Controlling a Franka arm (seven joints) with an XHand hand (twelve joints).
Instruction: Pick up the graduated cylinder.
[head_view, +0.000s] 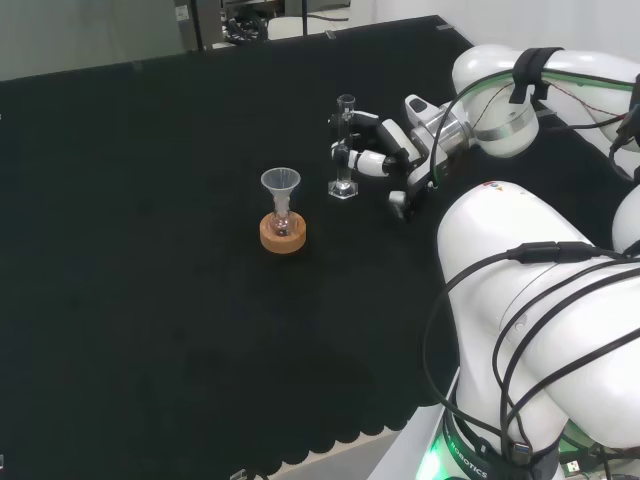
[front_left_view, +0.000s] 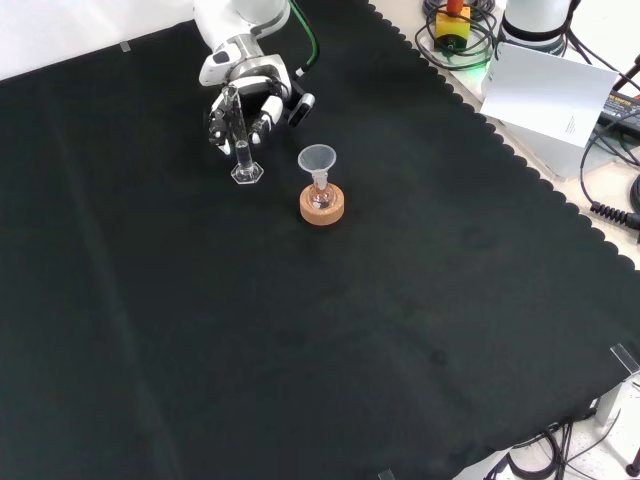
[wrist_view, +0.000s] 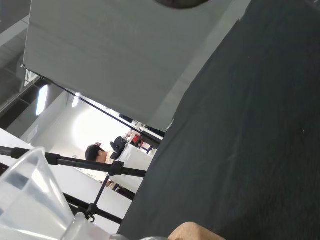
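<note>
Closing on the graduated cylinder (head_view: 345, 146), which stands upright on the bench (head_view: 150, 250).
Curled fingers and thumb of the hand (head_view: 385, 148) wrap the tube's middle, its hexagonal foot apparently on the cloth, so lifting seems not yet begun. Just beside it, a funnel (front_left_view: 317, 160) sits in a small flask (front_left_view: 321, 195) on a cork ring (front_left_view: 322, 207), which steadies it.

clear graduated cylinder (head_view: 345, 150) upright on black cloth (head_view: 150, 300).

A lab — plastic funnel (head_view: 281, 181), graduated cylinder (head_view: 345, 145) on black cloth (head_view: 150, 300) beside a robot arm (head_view: 530, 290).
</note>
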